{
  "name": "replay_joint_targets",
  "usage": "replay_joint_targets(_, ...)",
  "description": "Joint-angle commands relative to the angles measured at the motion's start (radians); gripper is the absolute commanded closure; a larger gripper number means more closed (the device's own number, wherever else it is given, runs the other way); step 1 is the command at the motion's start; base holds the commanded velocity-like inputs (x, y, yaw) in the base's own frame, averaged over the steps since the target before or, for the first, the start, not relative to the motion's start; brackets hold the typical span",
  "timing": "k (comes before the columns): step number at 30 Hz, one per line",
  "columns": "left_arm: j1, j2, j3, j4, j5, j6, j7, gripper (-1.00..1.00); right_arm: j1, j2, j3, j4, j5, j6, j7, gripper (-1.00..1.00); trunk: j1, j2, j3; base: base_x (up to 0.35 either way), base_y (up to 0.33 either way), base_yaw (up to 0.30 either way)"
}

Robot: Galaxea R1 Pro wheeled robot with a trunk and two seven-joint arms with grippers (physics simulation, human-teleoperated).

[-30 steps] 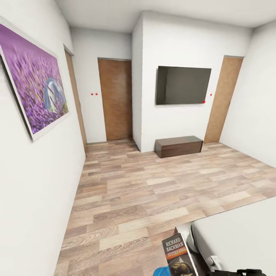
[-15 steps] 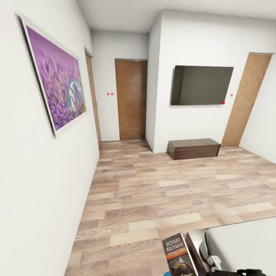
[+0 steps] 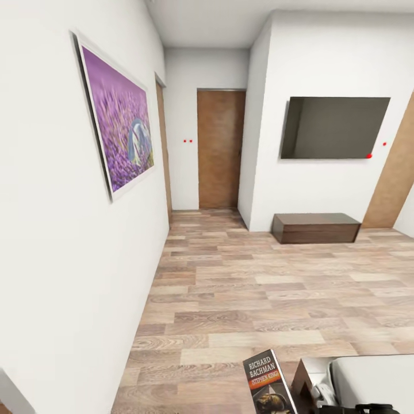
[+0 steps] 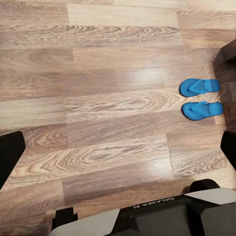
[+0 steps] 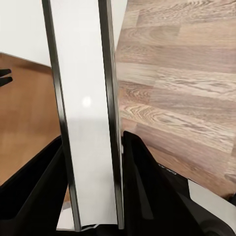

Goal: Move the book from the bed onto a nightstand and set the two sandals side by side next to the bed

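1. Head view has swung left over the last second: the purple framed picture (image 3: pixel 118 123), brown door (image 3: pixel 221 148), black wall screen (image 3: pixel 335 127) and long dark-brown bench (image 3: pixel 315 227) all sit further right in frame. Camera motion, not object motion.
2. The thin paperback with dark cover, orange band and "Richard Bachman" lettering (image 3: pixel 268 383) kept its place in frame, so it travels with the robot. Right gripper (image 5: pixel 88 206) is clamped on its page edge (image 5: pixel 86 113).
3. Two bright blue flip-flop sandals (image 4: pixel 201 98) lie side by side on the wood floor (image 4: pixel 98 98); sandal step judged done.
4. Light-grey mattress corner of the bed (image 3: pixel 379 379) is just beside the book.
5. Left gripper (image 4: pixel 118 147): fingers spread, nothing held.
6. Nightstand is yet to be found; turn likely continues.
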Motion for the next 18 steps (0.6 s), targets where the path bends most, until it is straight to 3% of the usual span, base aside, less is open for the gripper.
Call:
replay_joint_targets(1, -0.001, 0.000, 0.009, 0.001, -0.010, -0.004, -0.002, -1.00, 0.000, -0.001, 0.005, -0.001, -0.009, 0.008, 0.000, 1.00, 0.000, -0.001, 0.000, 0.000, 0.000, 0.251)
replay_joint_targets(9, 0.000, 0.000, 0.009, 0.001, -0.010, -0.004, -0.002, -1.00, 0.000, -0.001, 0.005, -0.001, -0.009, 0.008, 0.000, 1.00, 0.000, -0.001, 0.000, 0.000, 0.000, 0.246)
replay_joint_targets(14, 0.000, 0.000, 0.009, 0.001, -0.010, -0.004, -0.002, -1.00, 0.000, -0.001, 0.005, -0.001, -0.009, 0.008, 0.001, 1.00, 0.000, -0.001, 0.000, 0.036, 0.000, 0.066)
replay_joint_targets(18, 0.000, 0.000, 0.009, 0.001, -0.010, -0.004, -0.002, -1.00, 0.000, -0.001, 0.005, -0.001, -0.009, 0.008, 0.001, 1.00, 0.000, -0.001, 0.000, 0.245, 0.000, 0.008)
